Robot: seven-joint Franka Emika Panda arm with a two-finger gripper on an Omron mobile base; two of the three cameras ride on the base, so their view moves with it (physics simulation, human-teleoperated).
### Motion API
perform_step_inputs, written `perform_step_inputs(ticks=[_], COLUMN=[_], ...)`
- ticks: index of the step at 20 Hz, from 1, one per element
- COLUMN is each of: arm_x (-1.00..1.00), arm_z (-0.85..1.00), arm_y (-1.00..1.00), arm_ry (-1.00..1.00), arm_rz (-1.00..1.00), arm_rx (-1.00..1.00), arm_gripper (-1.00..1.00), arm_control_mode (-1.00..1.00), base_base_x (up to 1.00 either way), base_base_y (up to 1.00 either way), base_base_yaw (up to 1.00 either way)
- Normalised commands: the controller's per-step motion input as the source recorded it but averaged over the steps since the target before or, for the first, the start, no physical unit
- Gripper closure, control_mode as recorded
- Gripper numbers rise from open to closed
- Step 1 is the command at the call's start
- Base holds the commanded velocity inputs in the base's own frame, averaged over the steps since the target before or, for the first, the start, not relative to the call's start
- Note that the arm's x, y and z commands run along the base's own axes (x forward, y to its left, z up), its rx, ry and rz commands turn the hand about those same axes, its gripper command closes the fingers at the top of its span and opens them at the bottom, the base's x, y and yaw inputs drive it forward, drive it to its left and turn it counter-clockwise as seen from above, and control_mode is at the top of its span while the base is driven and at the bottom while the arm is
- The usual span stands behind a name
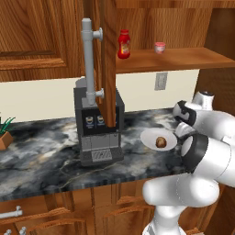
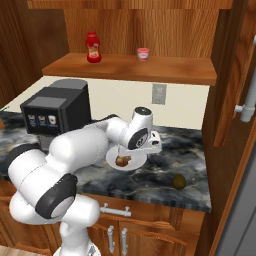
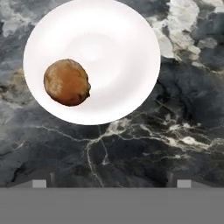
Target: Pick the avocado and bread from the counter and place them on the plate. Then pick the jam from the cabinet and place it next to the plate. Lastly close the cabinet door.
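The red bottle (image 2: 93,47) on the cabinet (image 2: 130,67) shelf has a label, its text too small to read. The jam (image 2: 143,54) stands further along. The bread (image 3: 67,82) lies on the plate (image 3: 118,57); the avocado (image 2: 179,181) lies on the counter (image 2: 195,160), apart. The gripper (image 3: 109,183) hangs above with its jaws spread, grasping nothing, and its fingers are largely cut off. The cabinet door (image 1: 108,59) partly hides the coffee machine (image 1: 98,133).

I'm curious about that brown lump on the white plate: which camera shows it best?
The hand view: the bread lies large and unobstructed on the plate, seen from above. In the left base view it is a small lump beside the arm. In the right base view it is tiny, partly crowded by the arm.
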Motion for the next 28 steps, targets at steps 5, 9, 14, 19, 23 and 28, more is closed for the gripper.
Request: perform_step_inputs(ticks=[5,9,14,19,23,28], arm_x=[-0.17,-0.27,-0.25,-0.07,-0.06,-0.10], arm_z=[0.15,0.01,0.00,0.00,0.00,0.00], arm_y=[-0.26,-0.41,-0.39,-0.21,-0.21,-0.30], arm_ry=[0.02,-0.01,-0.08,-0.11,-0.14,-0.12], arm_rz=[-0.26,-0.13,0.00,0.00,0.00,0.01], arm_rx=[0.01,0.00,-0.05,-0.09,-0.09,-0.06], arm_gripper=[-1.00,-1.00,-1.00,-1.00,-1.00,-1.00], arm_control_mode=[-1.00,-1.00,-1.00,-1.00,-1.00,-1.00], base_base_x=[0.00,0.00,0.00,0.00,0.00,0.00], base_base_y=[0.00,0.00,0.00,0.00,0.00,0.00], base_base_yaw=[0.00,0.00,0.00,0.00,0.00,0.00])
